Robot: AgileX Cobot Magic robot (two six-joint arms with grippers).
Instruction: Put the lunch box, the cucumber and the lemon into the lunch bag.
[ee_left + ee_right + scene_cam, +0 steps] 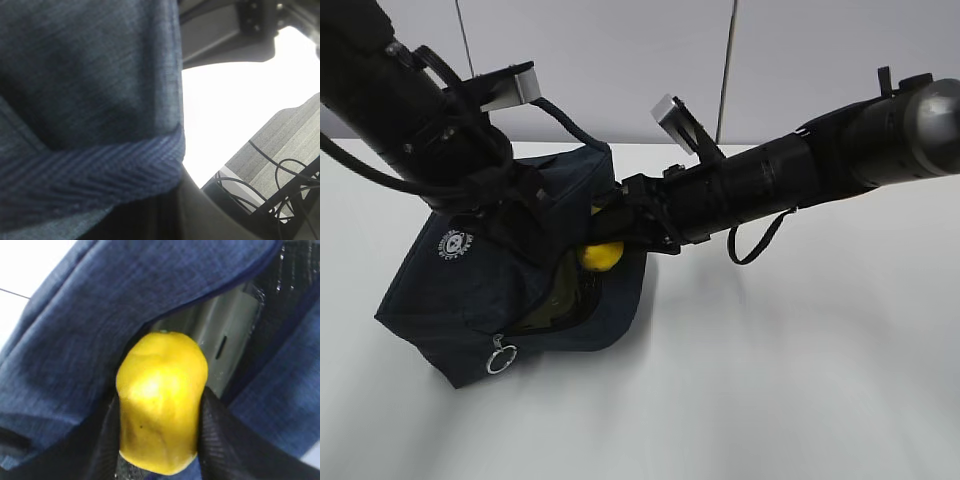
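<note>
The right gripper (160,440) pinches the bright yellow oval lemon (161,400) at the dark navy fabric lunch bag's (440,300) mouth, a pale sage-green lunch box (225,340) already inside just beyond the jaws, the cucumber unseen, and the left gripper's jaws hidden behind fabric, so their state cannot be told

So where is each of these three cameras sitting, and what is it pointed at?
Exterior: in front, slanting down at both arms and the lunch bag.
Left wrist: on the left arm, pressed against bag fabric; a dark gripper part shows.
Right wrist: on the right arm, looking past the right gripper holding the lemon at the bag's opening.
Shared: exterior and right wrist both show the lemon.

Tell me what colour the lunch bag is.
Dark navy blue; the lunch bag shows best in the exterior view.
</note>
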